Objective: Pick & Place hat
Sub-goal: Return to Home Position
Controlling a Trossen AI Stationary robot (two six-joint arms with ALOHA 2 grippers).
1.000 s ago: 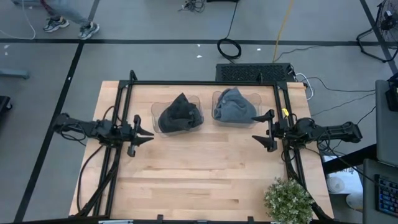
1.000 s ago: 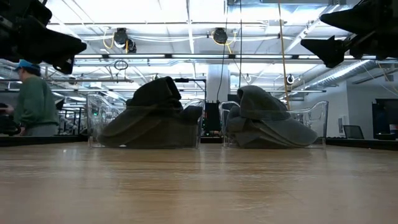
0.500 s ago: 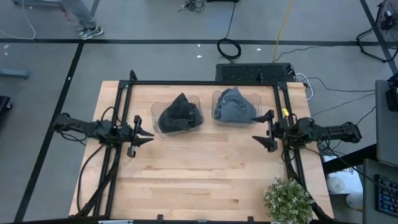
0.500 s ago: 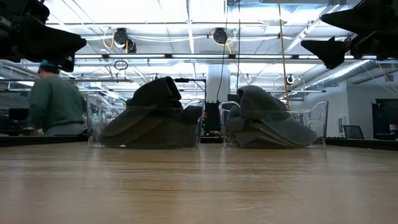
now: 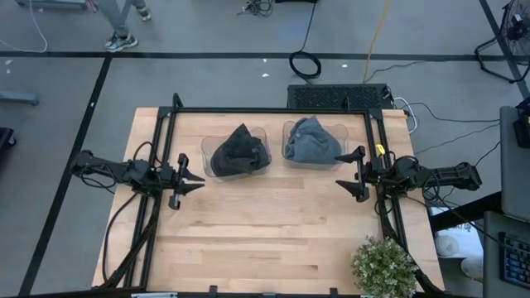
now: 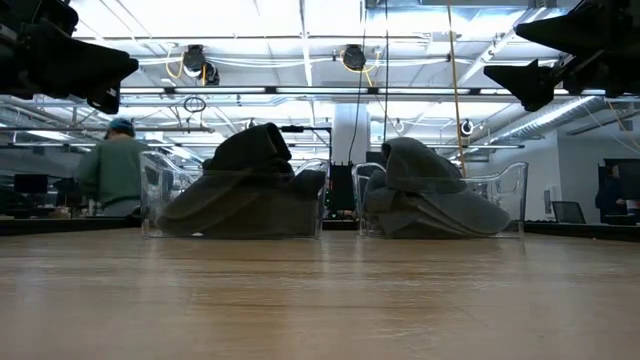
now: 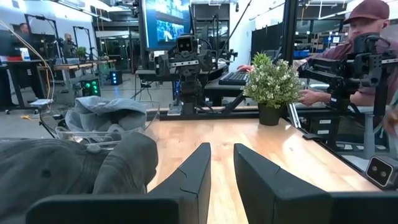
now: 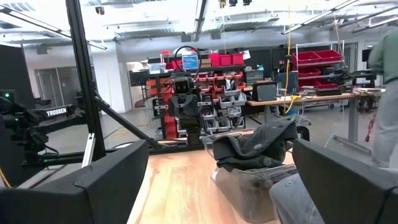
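Homing with the caps already binned.
Finds the heap of black fabric caps (image 5: 238, 155) inside the left transparent plastic bin (image 5: 206, 147) at 11 o'clock on the pale wooden table (image 5: 273, 240), next to the grey caps (image 5: 313, 141) in the right transparent bin (image 5: 343, 131) at 1 o'clock. Places the left gripper (image 5: 199, 180) at 9 o'clock, narrowly parted and empty, and the right gripper (image 5: 339, 172) at 3 o'clock, spread wide and empty. Probably best done by retracting level, clear of the bin rims and the potted green plant (image 5: 383, 266) at 5 o'clock.
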